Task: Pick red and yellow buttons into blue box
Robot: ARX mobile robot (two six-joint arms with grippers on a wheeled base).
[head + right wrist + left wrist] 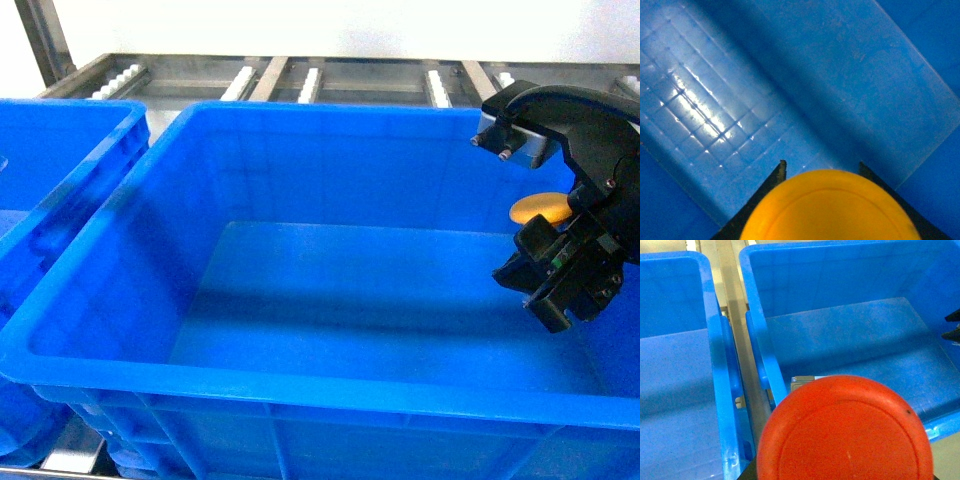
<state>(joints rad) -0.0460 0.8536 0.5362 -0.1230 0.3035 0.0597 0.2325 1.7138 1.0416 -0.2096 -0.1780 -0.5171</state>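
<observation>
The big blue box (300,250) sits right in front, its floor bare as far as I can see. The right pincer (560,265) hangs inside the box by its right wall, above the floor, opening to release the yellow button (540,208); in the head view only the edge of the yellow cap peeks out behind the black fingers, while the right wrist view shows the cap (830,207) filling the lower part of the picture with the two dark fingertips (777,175) on either side. The red button (845,432) looms large in the left wrist view, hovering over the near-left rim of the box (760,340). The left pincer itself is hidden beneath that cap, so I cannot tell how its jaws stand. A second blue crate (685,365) stands just beside, on the left
</observation>
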